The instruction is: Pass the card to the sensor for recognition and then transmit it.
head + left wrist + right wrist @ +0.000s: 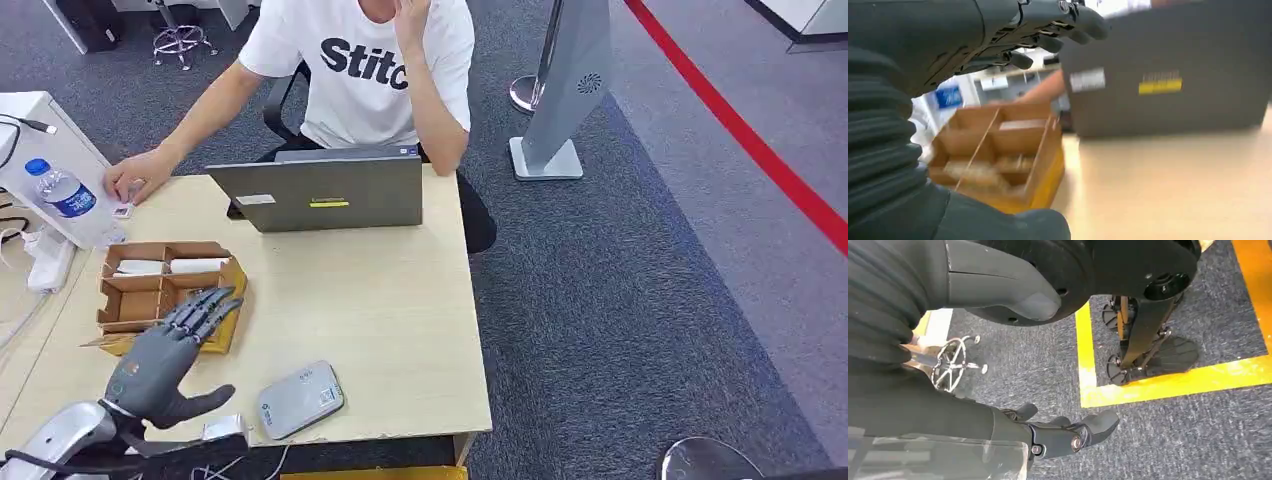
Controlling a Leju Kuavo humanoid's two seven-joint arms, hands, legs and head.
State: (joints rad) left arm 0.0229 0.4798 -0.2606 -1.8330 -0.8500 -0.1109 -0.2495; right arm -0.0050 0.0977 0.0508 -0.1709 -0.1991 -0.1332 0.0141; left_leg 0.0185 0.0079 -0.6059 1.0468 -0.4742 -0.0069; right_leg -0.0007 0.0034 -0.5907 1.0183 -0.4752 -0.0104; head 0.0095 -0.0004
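L hand (170, 345) is hovering w/ fingers spread, empty, by the box (135, 292) at desk's left edge; should be lowering straight onto a card (196, 265), pinching edge only.

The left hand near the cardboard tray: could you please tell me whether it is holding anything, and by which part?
Nothing is held. The left hand hovers open, fingers spread over the tray.

A pale wooden table (380, 300) stands on dark grey carpet (620, 300). At twelve o'clock a person (365, 70) sits behind it. A red line (740, 130) crosses the floor from one to three o'clock beside a grey floor stand (560, 100). Yellow floor tape (1168, 382) marks the carpet underfoot.
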